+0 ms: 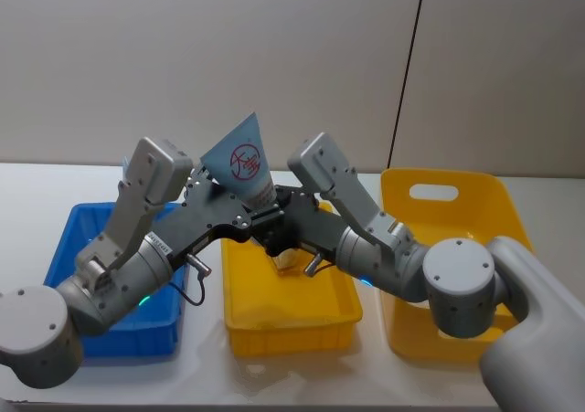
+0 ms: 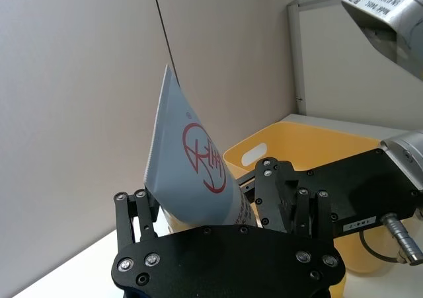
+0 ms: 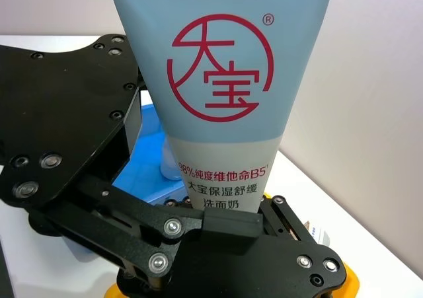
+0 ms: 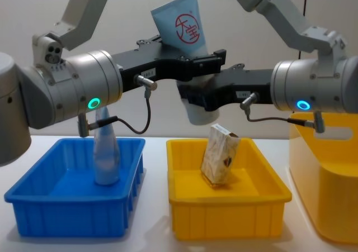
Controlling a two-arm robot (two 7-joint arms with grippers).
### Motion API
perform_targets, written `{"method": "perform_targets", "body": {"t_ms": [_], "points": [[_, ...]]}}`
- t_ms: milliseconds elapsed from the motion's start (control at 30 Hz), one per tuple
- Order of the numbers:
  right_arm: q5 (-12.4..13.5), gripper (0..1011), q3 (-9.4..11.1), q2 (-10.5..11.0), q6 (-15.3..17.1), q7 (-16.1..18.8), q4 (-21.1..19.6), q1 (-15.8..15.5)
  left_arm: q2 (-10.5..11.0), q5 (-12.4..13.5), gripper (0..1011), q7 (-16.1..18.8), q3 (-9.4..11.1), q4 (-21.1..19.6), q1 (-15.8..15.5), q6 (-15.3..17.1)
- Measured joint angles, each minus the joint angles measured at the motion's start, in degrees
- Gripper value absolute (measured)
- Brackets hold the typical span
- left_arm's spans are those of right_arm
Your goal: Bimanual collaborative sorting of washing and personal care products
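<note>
Both claws meet in mid-air above the middle yellow tray (image 4: 224, 207): the left claw (image 4: 204, 59) is wide open and the right claw (image 4: 193, 98) is clamped on the tube (image 4: 187, 31), cap end down. If one pulls early, the tube could twist free and drop beside the carton (image 4: 219, 154).

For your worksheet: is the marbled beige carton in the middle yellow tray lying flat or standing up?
Standing, tilted. The beige-white marbled carton rests on its lower end inside the yellow plastic tray, top leaning right.
</note>
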Motion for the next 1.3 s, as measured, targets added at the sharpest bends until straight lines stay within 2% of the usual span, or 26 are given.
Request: {"method": "perform_targets", "body": {"t_ms": [367,733,1300], "points": [[-0.13,205,0.21,0.01,-0.03,-1.93,-0.31,-0.81,0.01,0.00,1001,0.00,0.00,0.00,0.00,0.00],[-0.59,186,1.14,-0.11,0.21,-3.79,-0.06,-1.62,0.00,0.00,1001,0.00,0.00,0.00,0.00,0.00],[-1.02,179,4.86,-0.03,1.14,-8.40,-1.38,-3.76,0.00,0.00,1001,0.00,0.00,0.00,0.00,0.00]]}}
